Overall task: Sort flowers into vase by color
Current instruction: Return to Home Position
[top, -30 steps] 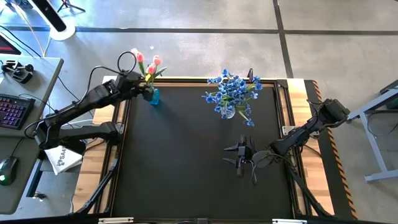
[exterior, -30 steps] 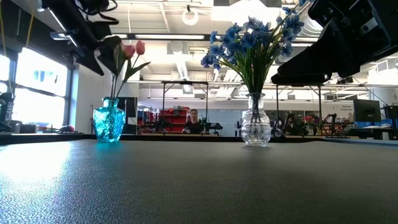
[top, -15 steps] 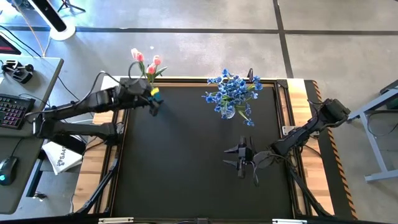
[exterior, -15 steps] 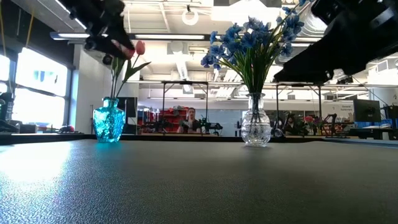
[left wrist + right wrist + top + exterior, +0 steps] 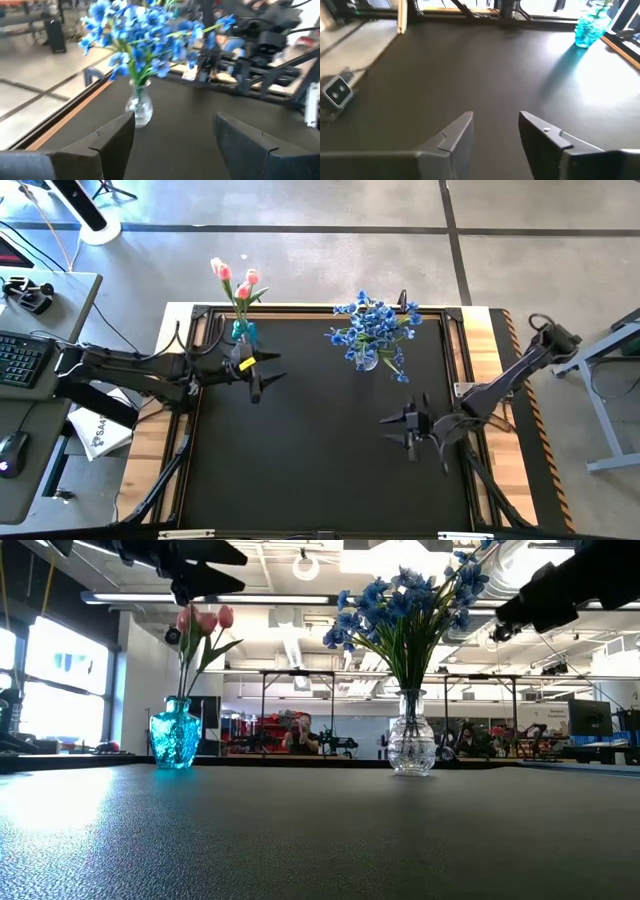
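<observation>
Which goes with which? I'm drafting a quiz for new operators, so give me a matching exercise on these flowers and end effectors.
Things:
1. pink tulips
2. blue blossoms
3. left end effector
4. right end effector

Places or states:
A. open, over the right half of the table
B. in the blue vase
C. open, near the blue vase
D. in the transparent vase

Pairs: 1-B, 2-D, 3-C, 4-A.

Grey concrete floor [image 5: 300, 260], desk [image 5: 72, 308] with keyboard [image 5: 18, 358] alongside.
</observation>
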Available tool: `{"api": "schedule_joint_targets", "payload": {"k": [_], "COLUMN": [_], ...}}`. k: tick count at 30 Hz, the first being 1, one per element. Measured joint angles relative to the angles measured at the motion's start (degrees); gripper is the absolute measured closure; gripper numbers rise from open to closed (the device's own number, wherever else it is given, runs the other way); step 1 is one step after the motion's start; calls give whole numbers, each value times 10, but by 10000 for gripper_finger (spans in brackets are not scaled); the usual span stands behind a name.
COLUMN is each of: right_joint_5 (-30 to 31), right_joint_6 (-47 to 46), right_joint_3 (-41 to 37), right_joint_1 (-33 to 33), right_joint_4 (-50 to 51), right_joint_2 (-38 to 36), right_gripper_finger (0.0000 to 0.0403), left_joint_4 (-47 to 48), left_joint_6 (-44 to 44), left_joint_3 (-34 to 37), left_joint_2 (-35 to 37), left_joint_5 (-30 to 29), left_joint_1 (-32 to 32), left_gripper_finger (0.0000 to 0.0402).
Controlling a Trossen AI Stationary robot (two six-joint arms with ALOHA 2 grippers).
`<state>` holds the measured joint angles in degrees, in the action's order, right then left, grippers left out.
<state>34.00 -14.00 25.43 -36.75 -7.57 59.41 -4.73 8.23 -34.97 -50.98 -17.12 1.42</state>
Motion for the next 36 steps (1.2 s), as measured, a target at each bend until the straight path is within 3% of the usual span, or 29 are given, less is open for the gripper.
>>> {"api": "schedule_joint_targets", "payload": {"k": [7, 18, 28, 36], "right_joint_5": [-26, -12, -43, -69], "right_joint_6": [7, 21, 36, 56], "right_joint_3": [0, -1, -158, -203], "right_joint_1": [12, 37, 68, 94], "right_joint_4": [122, 228, 75, 115], "right_joint_2": [-125, -245, -382, -544], "right_gripper_finger": [314, 392, 402, 402], "left_joint_4": [-111, -192, -193, -197], "left_joint_6": [-23, -25, -9, -31], "left_joint_3": [58, 152, 213, 214], "left_joint_2": [8, 86, 163, 166], "left_joint_5": [73, 106, 120, 120], "left_joint_1": [-22, -92, -116, -115], "left_gripper_finger": [147, 147, 147, 147]}}
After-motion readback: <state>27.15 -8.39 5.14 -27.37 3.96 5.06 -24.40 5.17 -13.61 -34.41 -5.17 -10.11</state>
